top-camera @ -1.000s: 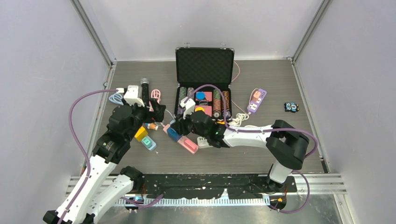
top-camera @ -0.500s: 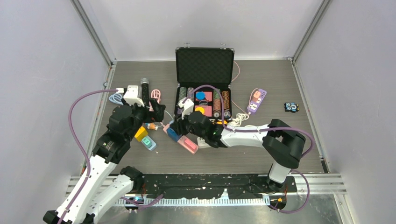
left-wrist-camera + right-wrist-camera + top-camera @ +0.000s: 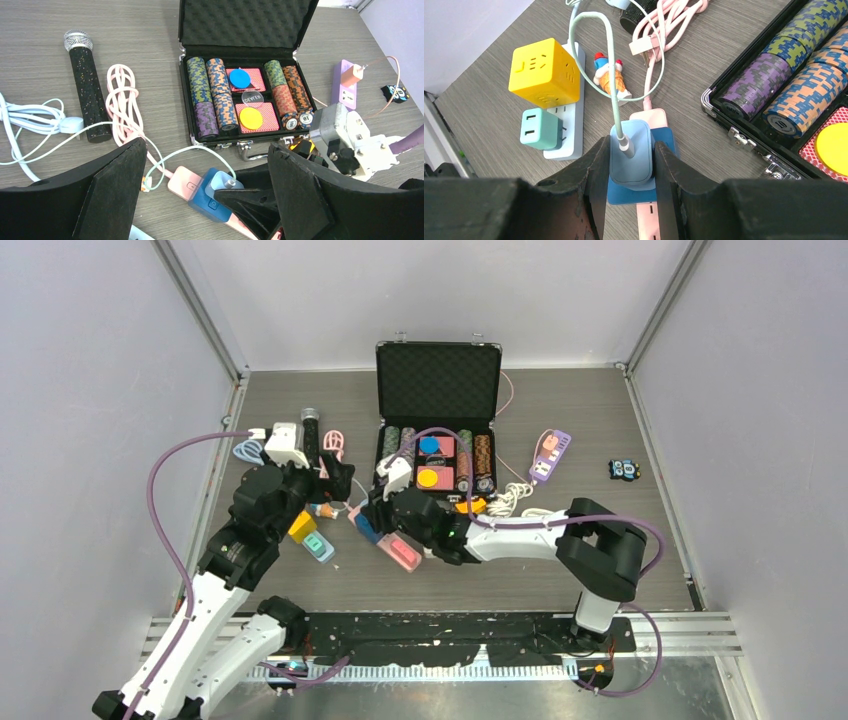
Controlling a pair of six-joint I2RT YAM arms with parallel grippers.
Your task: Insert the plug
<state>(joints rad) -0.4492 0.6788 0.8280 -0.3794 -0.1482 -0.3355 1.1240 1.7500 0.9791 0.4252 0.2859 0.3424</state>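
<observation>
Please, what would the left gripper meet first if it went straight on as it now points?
Probably the light-blue plug held by the right gripper over the pink power strip; depth is unclear.

Grey wood-grain tabletop (image 3: pixel 590 405) between pale lilac walls (image 3: pixel 90 360), metal corner posts (image 3: pixel 200 310)

Left pincer (image 3: pixel 206 150) hangs wide open; right pincer (image 3: pixel 631 150) (arm stretched leftward) is clamped narrow.
</observation>
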